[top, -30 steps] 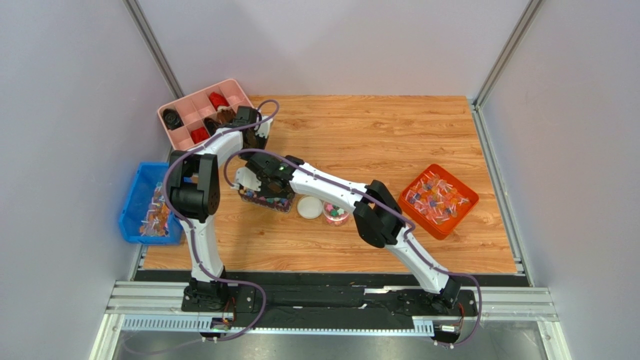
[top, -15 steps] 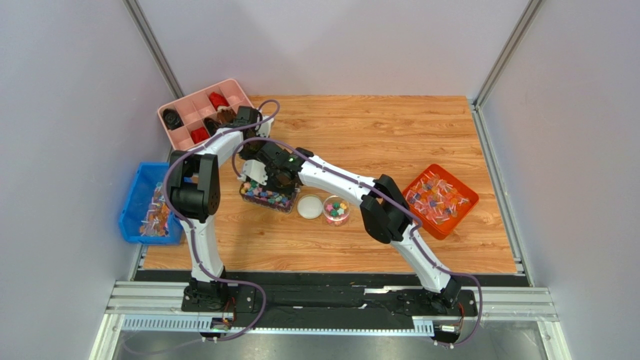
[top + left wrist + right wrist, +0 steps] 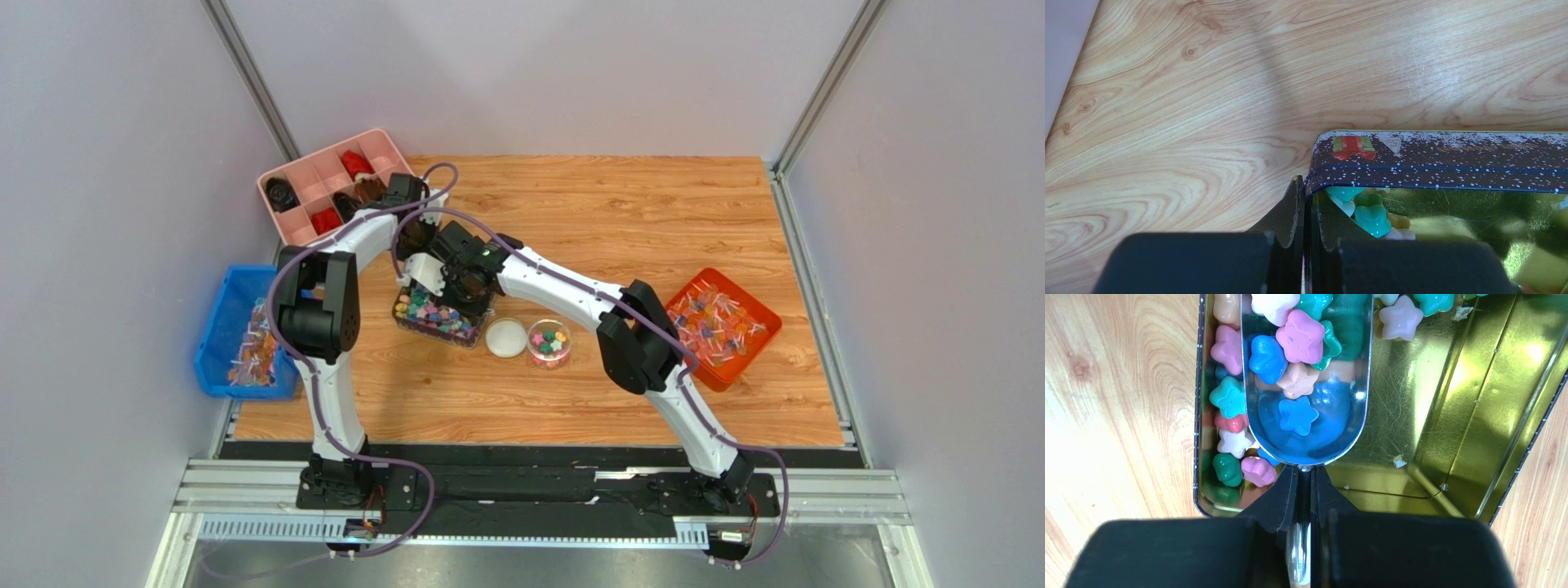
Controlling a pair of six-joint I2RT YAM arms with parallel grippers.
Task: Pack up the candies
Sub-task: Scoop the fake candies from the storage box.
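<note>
An open tin [image 3: 470,337], dark blue outside and gold inside, lies at the table's left-middle. It holds the candies [image 3: 429,315], pastel stars and hearts. My left gripper [image 3: 1308,202] is shut on the tin's wall [image 3: 1438,162] at a corner, and candies [image 3: 1370,219] lie just inside. My right gripper [image 3: 1309,496] is shut on the handle of a metal scoop [image 3: 1333,429]. The scoop's bowl is inside the tin [image 3: 1438,416] with several candies [image 3: 1300,337] in it. From above, the right gripper [image 3: 456,288] hides the scoop.
A small clear jar [image 3: 548,343] with a few candies stands right of the tin, its white lid [image 3: 504,338] between them. A pink compartment tray [image 3: 299,226] sits far left, a blue bin [image 3: 223,321] off the left edge, an orange bin [image 3: 687,298] at the right.
My right arm has turned a little over the tin with the scoop, uncovering more candies. The left arm and the tin have stayed put.
</note>
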